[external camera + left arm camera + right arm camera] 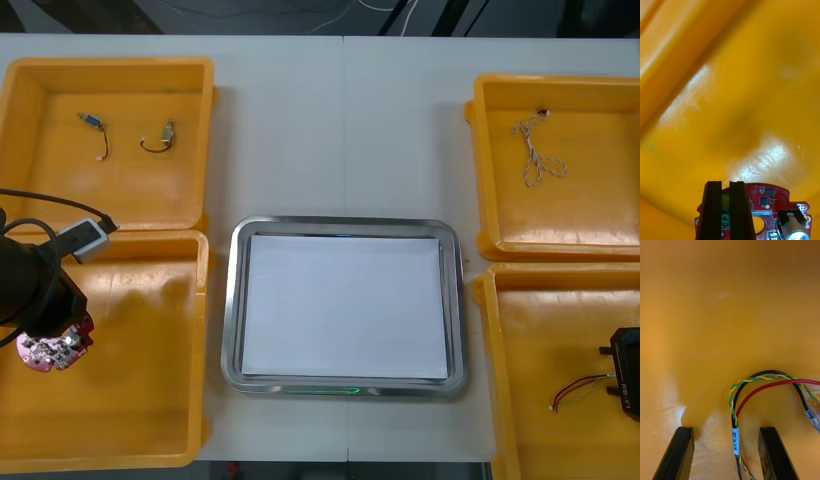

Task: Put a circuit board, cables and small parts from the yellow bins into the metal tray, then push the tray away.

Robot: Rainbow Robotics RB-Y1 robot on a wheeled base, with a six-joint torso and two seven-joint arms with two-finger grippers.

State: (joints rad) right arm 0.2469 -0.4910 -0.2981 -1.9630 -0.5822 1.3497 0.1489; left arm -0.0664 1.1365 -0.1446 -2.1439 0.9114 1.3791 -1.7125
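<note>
A round red circuit board [50, 351] [769, 198] is over the near-left yellow bin [130, 400], and my left gripper [725, 185] is shut on its edge by a green connector. The left arm [35, 290] covers part of the board in the front view. In the near-right yellow bin [540, 340] lies a red and yellow cable [580, 390] [752, 393] bundled with black and green strands. My right gripper [625, 385] [726, 429] is low over that bin's floor, open, with the cable's labelled end between its fingers. The metal tray [232, 300], white inside, sits between the bins.
The far-left yellow bin [190, 100] holds two small metal parts with short wires [93, 128] [158, 140]. A pale twisted cable [537, 155] lies in the far-right yellow bin [600, 210]. Bare table stretches beyond the tray.
</note>
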